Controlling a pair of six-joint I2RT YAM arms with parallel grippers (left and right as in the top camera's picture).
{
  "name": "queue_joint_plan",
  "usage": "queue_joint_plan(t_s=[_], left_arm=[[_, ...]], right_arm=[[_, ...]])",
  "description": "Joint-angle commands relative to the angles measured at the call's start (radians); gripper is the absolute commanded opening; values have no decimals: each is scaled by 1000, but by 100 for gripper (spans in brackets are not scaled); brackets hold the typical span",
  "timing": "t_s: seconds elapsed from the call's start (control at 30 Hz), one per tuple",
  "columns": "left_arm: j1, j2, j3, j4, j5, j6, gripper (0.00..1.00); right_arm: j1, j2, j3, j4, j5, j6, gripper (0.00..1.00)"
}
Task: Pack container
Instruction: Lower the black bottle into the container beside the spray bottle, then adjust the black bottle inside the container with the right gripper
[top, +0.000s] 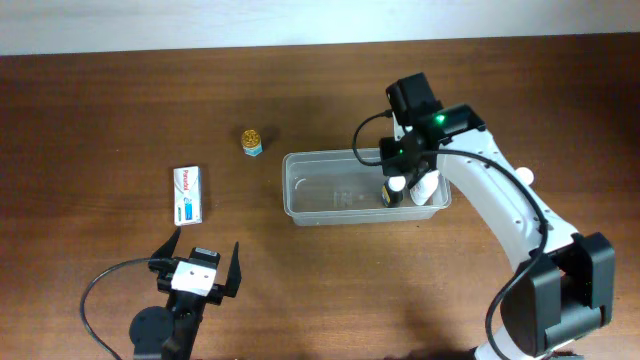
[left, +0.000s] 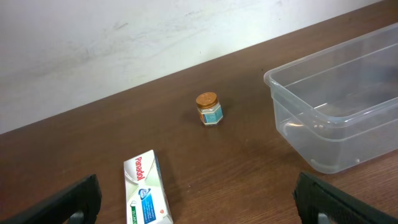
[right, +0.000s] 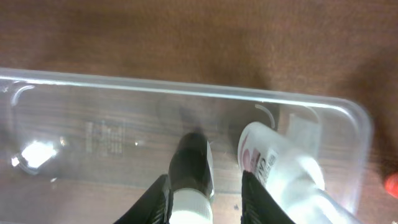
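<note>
The clear container (top: 330, 157) lies at the table's middle right; its rim also shows in the left wrist view (left: 292, 74) and the right wrist view (right: 186, 90). Inside, at its right end, are a dark bottle with a white cap (top: 390, 196) (right: 189, 165) and a white bottle (top: 425, 187) (right: 280, 165). My right gripper (top: 397, 185) (right: 205, 176) is above the container with its fingers partly apart over the dark bottle. The bottle is below the fingers, touching neither. My left gripper (top: 204, 250) (left: 196, 186) is wide open and empty near the front left.
A white and blue box (top: 188, 194) (left: 146, 190) lies flat on the left, just ahead of the left gripper. A small jar with a gold lid (top: 252, 141) (left: 208, 109) stands left of the container. A pale wall runs along the table's far edge.
</note>
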Motion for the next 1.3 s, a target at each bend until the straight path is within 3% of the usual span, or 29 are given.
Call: queue_joint_plan(t_s=[0.0, 0.2, 0.57, 1.27], left_arm=[[6, -7, -5, 0, 8, 15, 99], [6, -7, -5, 0, 8, 15, 99], [6, -7, -5, 0, 8, 15, 99], [6, -7, -5, 0, 8, 15, 99]], right_arm=[[0, -53, 75, -25, -36, -82, 30], [0, -69, 89, -49, -193, -166, 21], [85, -64, 65, -85, -198, -270, 4], [112, 168, 64, -93, -110, -212, 4]])
